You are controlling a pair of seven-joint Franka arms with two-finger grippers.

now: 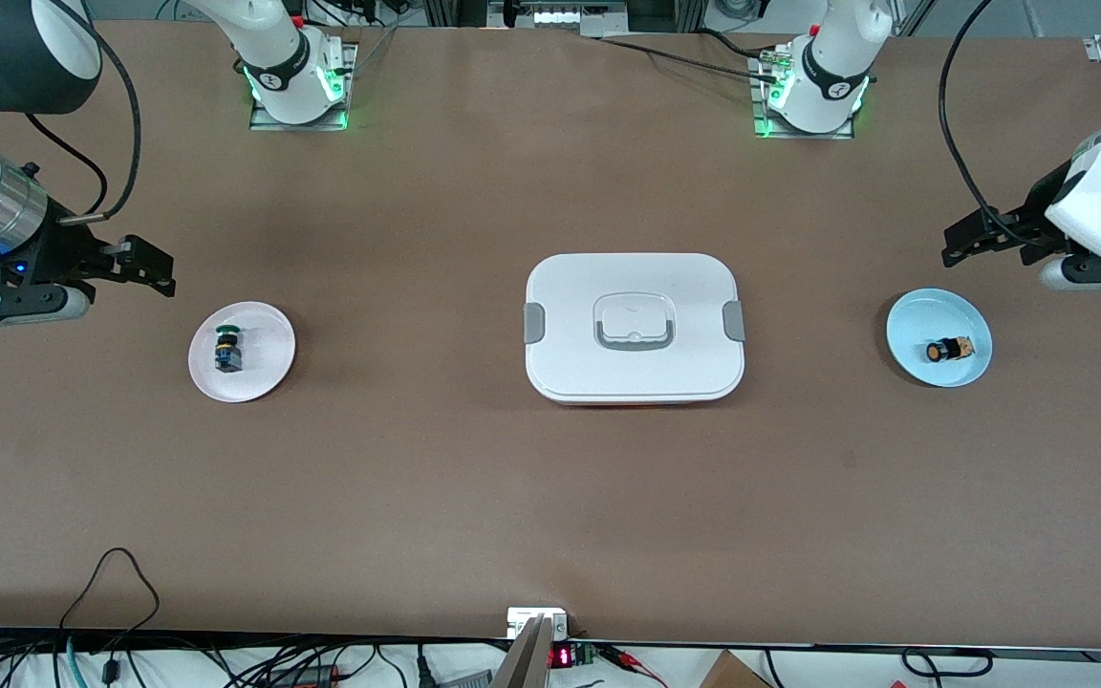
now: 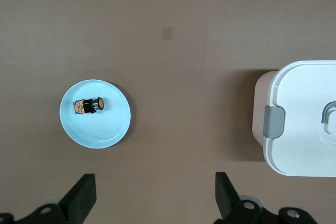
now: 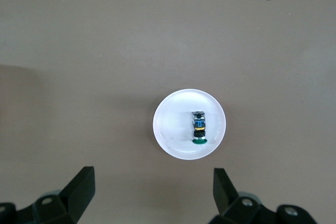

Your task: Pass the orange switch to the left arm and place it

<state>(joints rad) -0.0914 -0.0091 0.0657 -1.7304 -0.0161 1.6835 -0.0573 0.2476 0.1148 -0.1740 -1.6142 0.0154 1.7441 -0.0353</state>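
Brown worktop (image 1: 550,497) runs bare along the edge nearest the front camera. Midway up sit three things in a row: a white plate (image 1: 264,373) with a green-capped switch (image 1: 226,348) toward the right arm's end, the box (image 1: 634,326) at the centre, and a light-blue plate (image 1: 961,368) toward the left arm's end. The orange switch (image 1: 949,350) lies on its side on that blue plate, long axis running along the worktop's length, orange cap toward the box, tan end toward the left arm's end.

The left gripper (image 1: 960,242) hangs released above the worktop just beside the blue plate; the right gripper (image 1: 151,267) hangs with fingers spread near the white plate.

The step in hand looks like the first pick: the left gripper should come down centred over the black body, close across the short axis, then lift high enough to clear the box's lid.
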